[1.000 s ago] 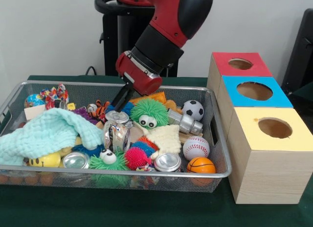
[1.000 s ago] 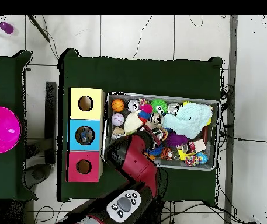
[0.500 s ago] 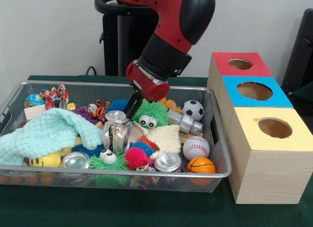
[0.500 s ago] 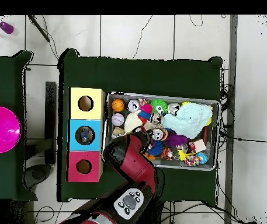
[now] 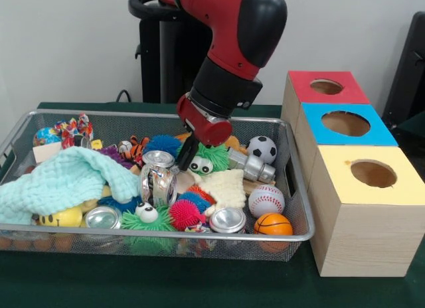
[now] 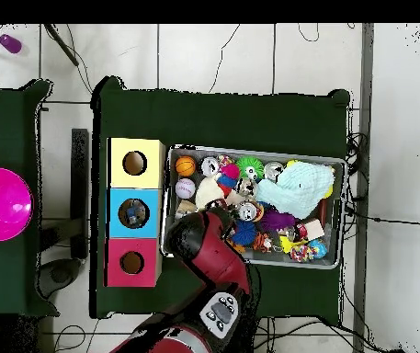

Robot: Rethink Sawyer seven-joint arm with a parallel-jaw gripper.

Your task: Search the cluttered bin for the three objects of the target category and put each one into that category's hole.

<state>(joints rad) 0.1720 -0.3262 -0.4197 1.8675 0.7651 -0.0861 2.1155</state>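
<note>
The silver wire-mesh bin (image 5: 159,237) is full of toys; it also shows in the overhead view (image 6: 259,152). I see no clear plastic bottle in either view. My gripper (image 5: 186,154) hangs low in the bin's middle, just left of a green fuzzy toy with eyes (image 5: 211,159) and right of an upright shiny can (image 5: 158,180). The blue-topped box's hole (image 5: 345,123) lies to the right of the bin. In the overhead view this hole (image 6: 132,213) shows something greyish inside. There the red arm (image 6: 209,248) covers the gripper.
A mint cloth (image 5: 63,180) covers the bin's left part. Two silver cans (image 5: 103,217) (image 5: 228,220), a grey metal flask (image 5: 251,166), balls and fuzzy toys lie around. The red-topped hole (image 5: 326,87) and the yellow-topped hole (image 5: 373,173) flank the blue one.
The gripper has moved to the picture's right and lower in the front view, from above the shiny can to beside the green fuzzy toy. The toys have not moved.
</note>
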